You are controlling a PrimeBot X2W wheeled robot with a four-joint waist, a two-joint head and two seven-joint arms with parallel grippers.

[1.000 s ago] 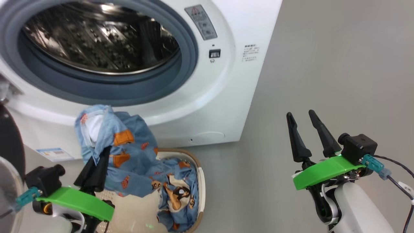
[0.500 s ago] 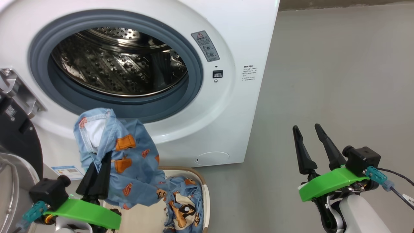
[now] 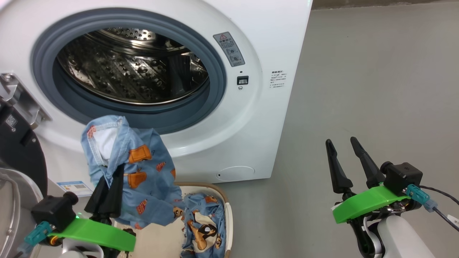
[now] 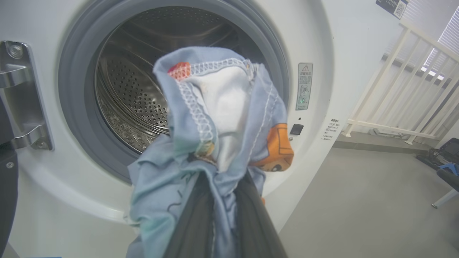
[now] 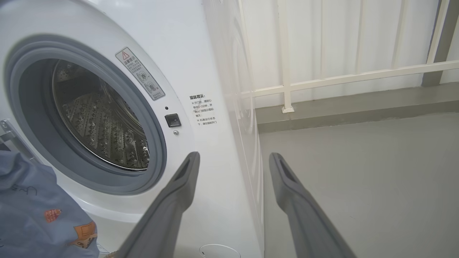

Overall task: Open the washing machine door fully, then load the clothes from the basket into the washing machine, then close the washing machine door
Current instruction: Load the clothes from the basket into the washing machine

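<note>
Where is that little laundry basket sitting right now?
In the head view, the basket sits on the floor at the bottom, left of centre, in front of the washing machine below its open drum, with some clothes lying in it.

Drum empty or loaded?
Empty where visible: bare perforated steel drum; one garment hangs outside from the left gripper, more clothes in the basket.

The right gripper (image 3: pixel 340 140) and the left gripper (image 3: pixel 113 172) each have two long, dark fingers (image 5: pixel 168 211) that taper to blunt tips, with a shallow slot near the end. At each base sit a curved bright green plate (image 3: pixel 365 202), a boxy black camera (image 3: pixel 401 177) with a stubby round lens, and a teal connector (image 3: pixel 417 197) trailing a thin dark cable (image 3: pixel 447 220). The forearm (image 3: pixel 398 236) is glossy white.
</note>
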